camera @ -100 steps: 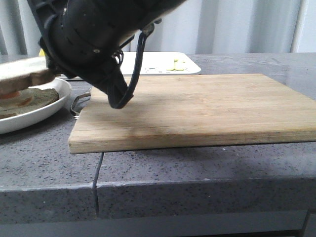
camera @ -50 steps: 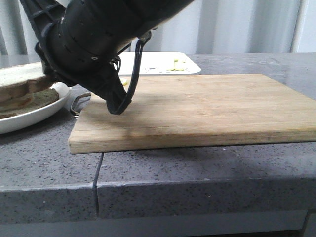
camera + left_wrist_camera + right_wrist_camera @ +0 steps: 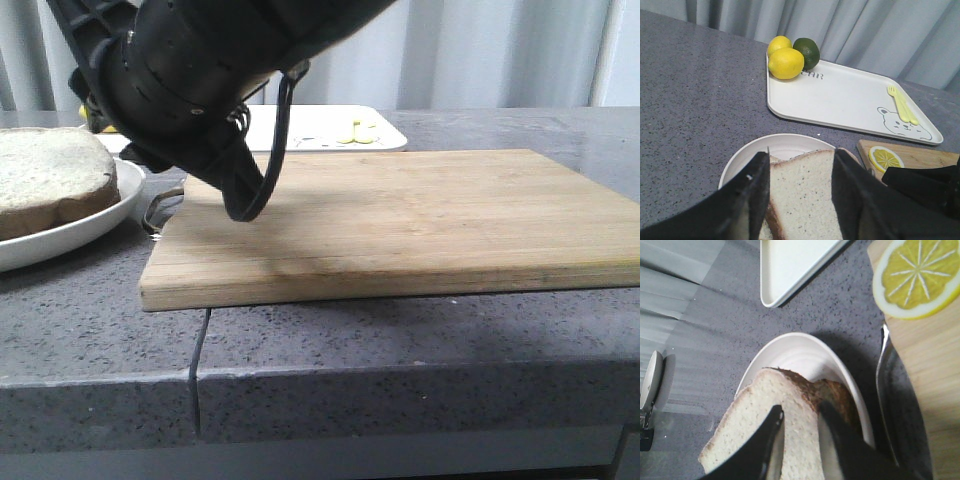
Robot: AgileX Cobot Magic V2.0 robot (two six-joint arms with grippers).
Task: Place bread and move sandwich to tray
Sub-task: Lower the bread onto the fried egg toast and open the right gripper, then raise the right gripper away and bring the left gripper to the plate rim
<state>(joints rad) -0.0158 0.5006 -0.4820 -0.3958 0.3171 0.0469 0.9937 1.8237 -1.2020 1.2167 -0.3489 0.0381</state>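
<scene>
The grey tabletop [image 3: 400, 390] carried a wooden cutting board [image 3: 400, 220], with the tray [image 3: 840, 100] behind it and the round white plate [image 3: 785, 144] to the left of the board. The sandwich [image 3: 836, 397] sat on that plate as a stack of slices, and the bread [image 3: 802, 197] lay on top of it, crust facing outward. Judged for handling, the plate was stiff, smooth and probably slippery, so a hold on its rim looked soundest, kept level so that the loose stack did not slide. The bread was judged light, soft and easily crushed; a gentle hold at the firmer crust edges looked safest. The left gripper [image 3: 801, 165] stood part open, clear of the bread. The right gripper [image 3: 800, 410] was narrow over the same slice; whether it was clamping the bread could not be told. As to contents, the tray held 2 lemons [image 3: 786, 63] and 1 avocado [image 3: 807, 52] in 1 corner and yellow forks [image 3: 902, 102] beside a bear drawing [image 3: 900, 125] in another, its middle bare. A lemon slice [image 3: 885, 158] lay on the board corner, and a metal utensil [image 3: 885, 390] lay between plate and board.
</scene>
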